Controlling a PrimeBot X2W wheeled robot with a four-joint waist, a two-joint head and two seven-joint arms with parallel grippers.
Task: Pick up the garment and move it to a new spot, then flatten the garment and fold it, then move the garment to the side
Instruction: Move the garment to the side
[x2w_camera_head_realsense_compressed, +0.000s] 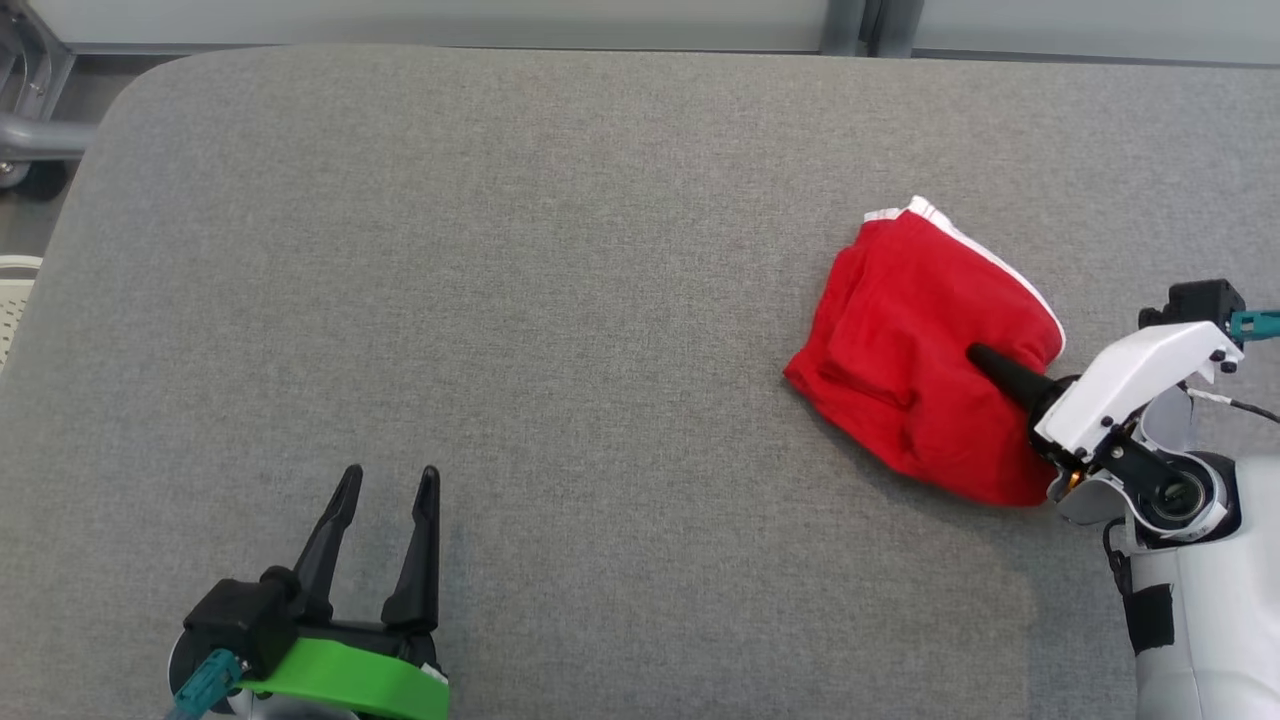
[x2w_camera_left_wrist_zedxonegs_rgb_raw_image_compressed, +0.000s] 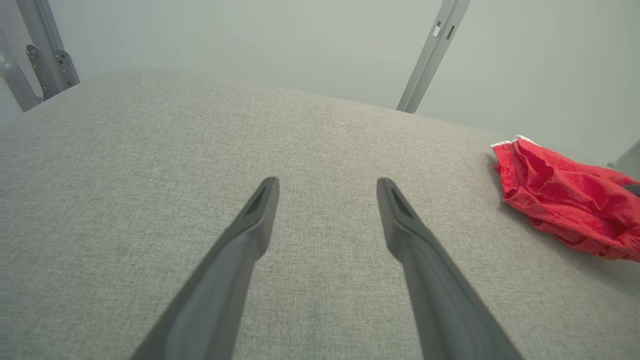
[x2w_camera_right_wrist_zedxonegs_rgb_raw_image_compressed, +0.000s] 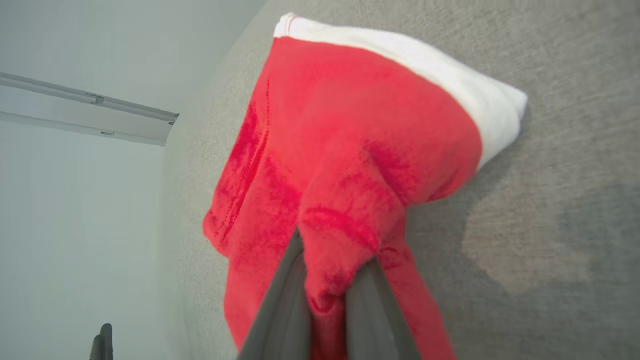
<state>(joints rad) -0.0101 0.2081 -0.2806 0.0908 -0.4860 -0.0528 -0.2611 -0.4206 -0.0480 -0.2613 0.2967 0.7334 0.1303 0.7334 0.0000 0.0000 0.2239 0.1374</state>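
While the right hand is clenched on a fold of the red garment, bunched at the right of the surface, this fits either the pickup or the final move aside. The right wrist view shows that pinch; the head view shows the left hand released, empty.

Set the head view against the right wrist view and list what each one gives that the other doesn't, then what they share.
Head view: the left gripper, open over the grey table and well apart from the red garment. It also gives the garment's whole crumpled outline and the white forearm behind the right gripper.
Right wrist view: a close look at a bunch of red cloth pinched between the shut fingers, with the white band seen broad.
Both: the garment, the table, and the right gripper on the garment.
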